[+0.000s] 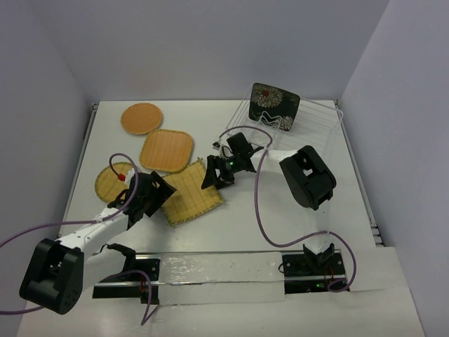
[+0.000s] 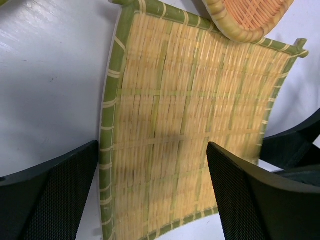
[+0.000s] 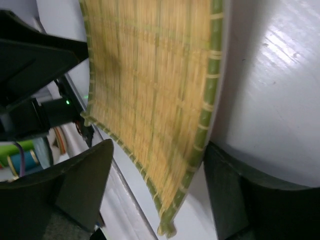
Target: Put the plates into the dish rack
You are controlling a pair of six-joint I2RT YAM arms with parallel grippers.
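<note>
Edge of yellow woven plate [image 2: 190,125] hidden under orange rounded-square plate [image 2: 245,15].

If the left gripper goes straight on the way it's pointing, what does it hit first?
Probably the yellow woven square plate, which lies right ahead of the open left gripper; how far off is unclear.

The yellow woven-look square plate [image 3: 150,75] (green-rimmed) fills the view, its near corner between the parted fingers [image 3: 82,195] of the right gripper [image 3: 160,149], white table [image 3: 272,75] beside it.
</note>
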